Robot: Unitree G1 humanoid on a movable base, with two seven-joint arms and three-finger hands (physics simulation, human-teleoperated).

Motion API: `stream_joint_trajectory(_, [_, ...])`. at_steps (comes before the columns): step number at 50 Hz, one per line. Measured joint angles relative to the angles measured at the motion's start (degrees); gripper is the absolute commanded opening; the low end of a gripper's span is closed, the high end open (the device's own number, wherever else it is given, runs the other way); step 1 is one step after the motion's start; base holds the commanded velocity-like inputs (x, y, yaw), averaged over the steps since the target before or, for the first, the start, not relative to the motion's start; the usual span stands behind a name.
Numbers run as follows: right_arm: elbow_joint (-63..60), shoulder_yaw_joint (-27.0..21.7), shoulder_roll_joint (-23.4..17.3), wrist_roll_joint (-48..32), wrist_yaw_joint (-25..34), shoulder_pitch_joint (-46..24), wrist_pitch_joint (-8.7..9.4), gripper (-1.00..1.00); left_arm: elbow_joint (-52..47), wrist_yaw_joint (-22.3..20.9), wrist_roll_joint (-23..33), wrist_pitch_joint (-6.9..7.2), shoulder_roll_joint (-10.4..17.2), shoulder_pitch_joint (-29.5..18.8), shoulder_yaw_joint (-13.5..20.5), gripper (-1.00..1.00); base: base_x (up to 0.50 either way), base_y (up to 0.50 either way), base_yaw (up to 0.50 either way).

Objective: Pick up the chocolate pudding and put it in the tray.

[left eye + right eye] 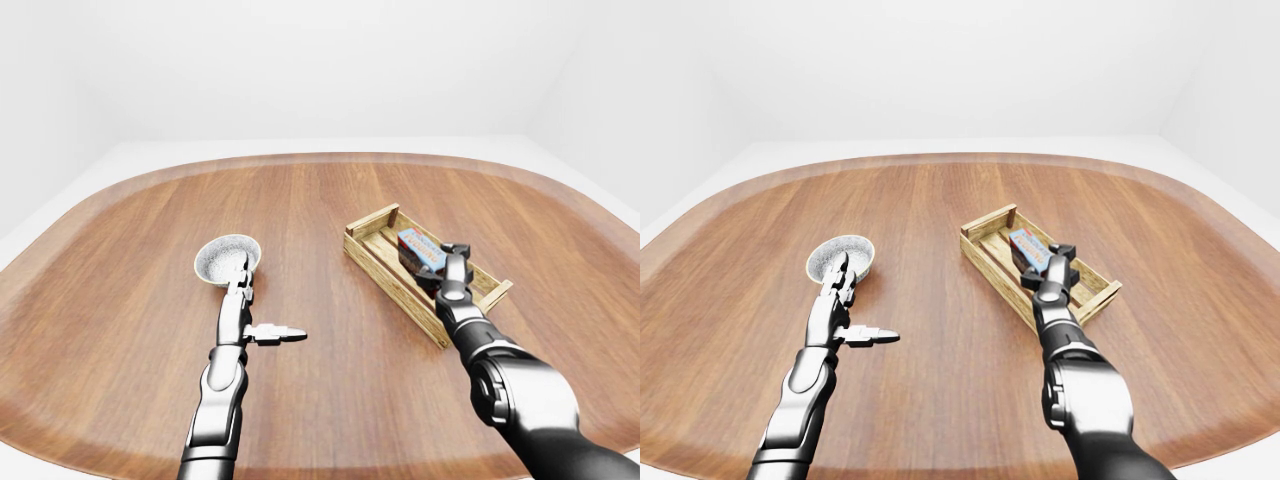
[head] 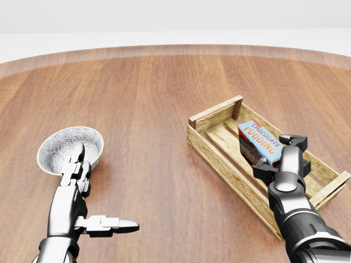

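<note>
The chocolate pudding [image 2: 262, 138], a blue and white box with a dark side, lies tilted inside the wooden slatted tray [image 2: 219, 159] at the right of the head view. My right hand [image 2: 279, 156] reaches into the tray, and its curled fingers close round the lower end of the box, which they hide. My left hand [image 2: 101, 189] is open and empty over the table at the lower left. Its fingers point up the view and its thumb sticks out to the right.
A speckled grey bowl [image 2: 60, 145] stands just beyond my left hand's fingertips. The tray sits diagonally on a large rounded wooden table [image 1: 320, 200]. Pale floor and white walls surround the table.
</note>
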Motion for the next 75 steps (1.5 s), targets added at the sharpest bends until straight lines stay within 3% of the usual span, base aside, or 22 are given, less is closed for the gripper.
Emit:
stream_joint_trajectory(71, [0.4, -1.1, 0.1, -1.4, -0.7, 2.6, 0.0, -1.0, 0.1, 0.0, 0.0, -0.07, 0.0, -0.1, 0.0, 1.0, 0.0, 0.0, 0.0])
stream_joint_trajectory(72, [0.4, -1.1, 0.1, -1.4, -0.7, 2.6, 0.0, -0.95, 0.1, 0.0, 0.0, -0.07, 0.0, -0.1, 0.0, 1.0, 0.0, 0.0, 0.0])
stream_joint_trajectory(73, [0.4, -1.1, 0.1, -1.4, -0.7, 2.6, 0.0, -0.36, 0.1, 0.0, 0.0, -0.07, 0.0, -0.1, 0.0, 1.0, 0.0, 0.0, 0.0])
stream_joint_trajectory(74, [0.4, -1.1, 0.1, -1.4, -0.7, 2.6, 0.0, -0.11, 0.1, 0.0, 0.0, -0.07, 0.0, -0.1, 0.0, 1.0, 0.0, 0.0, 0.0])
stream_joint_trajectory(75, [0.4, -1.2, 0.1, -1.4, -0.7, 2.6, 0.0, -0.04, 0.1, 0.0, 0.0, -0.07, 0.0, 0.0, 0.0, 1.0, 0.0, 0.0, 0.0])
